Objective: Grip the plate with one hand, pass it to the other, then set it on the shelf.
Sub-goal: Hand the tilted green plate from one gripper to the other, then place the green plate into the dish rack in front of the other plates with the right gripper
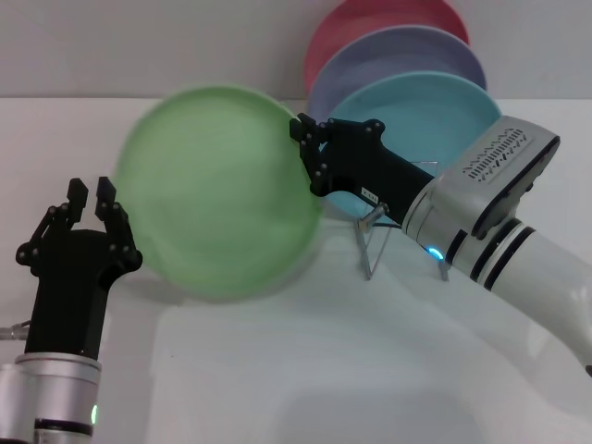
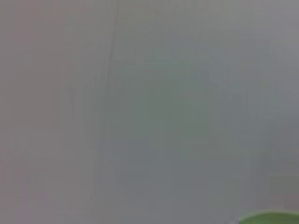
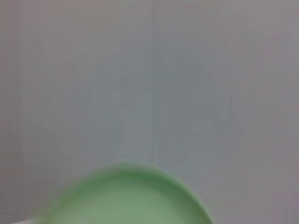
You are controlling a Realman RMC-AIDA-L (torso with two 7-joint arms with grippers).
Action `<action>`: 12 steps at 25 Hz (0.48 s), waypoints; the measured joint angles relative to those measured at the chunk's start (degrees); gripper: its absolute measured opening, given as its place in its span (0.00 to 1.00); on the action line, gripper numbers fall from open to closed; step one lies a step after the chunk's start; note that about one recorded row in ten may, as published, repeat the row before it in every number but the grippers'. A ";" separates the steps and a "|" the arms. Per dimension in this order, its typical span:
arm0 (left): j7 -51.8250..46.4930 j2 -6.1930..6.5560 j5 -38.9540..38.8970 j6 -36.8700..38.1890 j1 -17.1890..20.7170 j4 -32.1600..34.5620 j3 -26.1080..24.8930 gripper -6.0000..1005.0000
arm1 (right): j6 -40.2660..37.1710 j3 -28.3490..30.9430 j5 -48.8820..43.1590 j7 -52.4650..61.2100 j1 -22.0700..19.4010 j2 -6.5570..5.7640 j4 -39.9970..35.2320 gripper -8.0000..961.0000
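1. Mid-air over the white counter (image 1: 305, 370), the round, shallow, matte light green plate (image 1: 217, 190) is held tilted, face toward you. The black two-fingered right gripper on the bulky silver-white wrist (image 1: 310, 153) has its fingers clamped on the plate's edge on the side nearest the rack.
2. The black multi-jointed left gripper on the silver cylindrical wrist (image 1: 92, 199) sits just beside the plate's opposite edge. Its fingers are nearly closed and hold nothing. Whether a fingertip touches the edge, you can't tell.
3. Handling, as a judgement: it looks stiff and light, probably smooth and a bit slippery. A one-point hold on the edge leaves the plate free to swing or slip, so take it on the edge with the fingers well over it, and seat it upright between dividers.
4. The thin silver wire dish rack (image 1: 375, 242) stands behind the right arm. A round turquoise plate (image 1: 435, 116), a lavender plate (image 1: 398, 51) and a pink plate (image 1: 356, 23) stand in it, each behind the last.
5. Hard to see: the rack's dividers are mostly hidden by the arm and plates, so you can't pick out a free slot. The green plate is blurred.
6. Both wrist views are nearly blank: only a green sliver in the left one and the plate's upper arc in the right, no fingers.
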 joint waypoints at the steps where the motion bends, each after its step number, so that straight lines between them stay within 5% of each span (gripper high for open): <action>1: -0.78 0.01 0.20 0.00 0.00 0.34 0.05 0.09 | 0.00 0.04 0.00 -0.04 0.03 0.00 -0.02 0.03; 12: -9.76 0.34 5.90 10.67 2.11 3.60 0.24 0.37 | -0.30 0.20 0.00 -1.66 0.70 0.18 -0.41 0.03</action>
